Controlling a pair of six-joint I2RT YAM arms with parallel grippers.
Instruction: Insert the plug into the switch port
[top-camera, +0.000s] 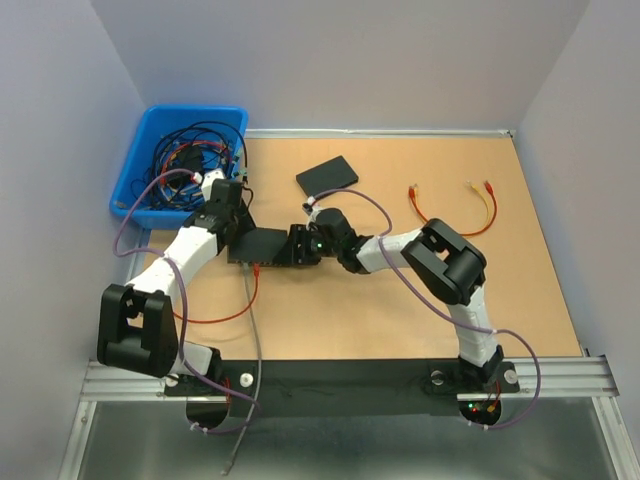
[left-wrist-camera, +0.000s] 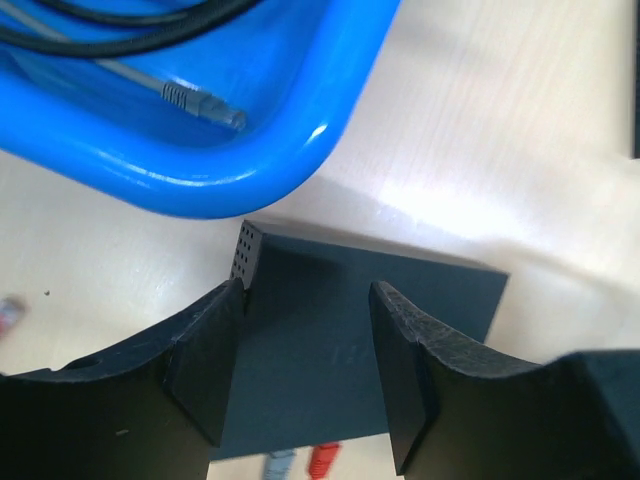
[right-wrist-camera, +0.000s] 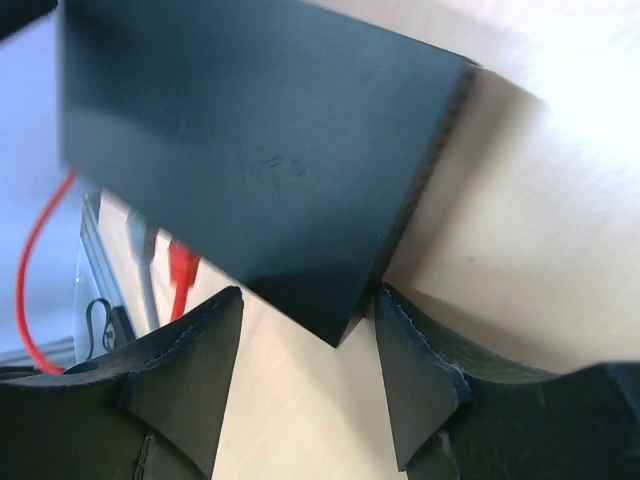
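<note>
left tool (left-wrist-camera: 305, 375), jaws apart, over switch (left-wrist-camera: 330, 300) | blue bin (left-wrist-camera: 200, 185): cables (left-wrist-camera: 190, 98)

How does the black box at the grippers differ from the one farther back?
The near box has a grey cable and a red cable at its front edge; the far box shows none. The near box sits roughly square to the table; the far box lies turned. Both are flat, black.

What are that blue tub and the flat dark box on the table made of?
The blue tub looks like glossy moulded plastic: bright highlights run along its rounded rim. The dark box seems matte plastic or painted metal, dull-surfaced with small vent holes at one corner.
</note>
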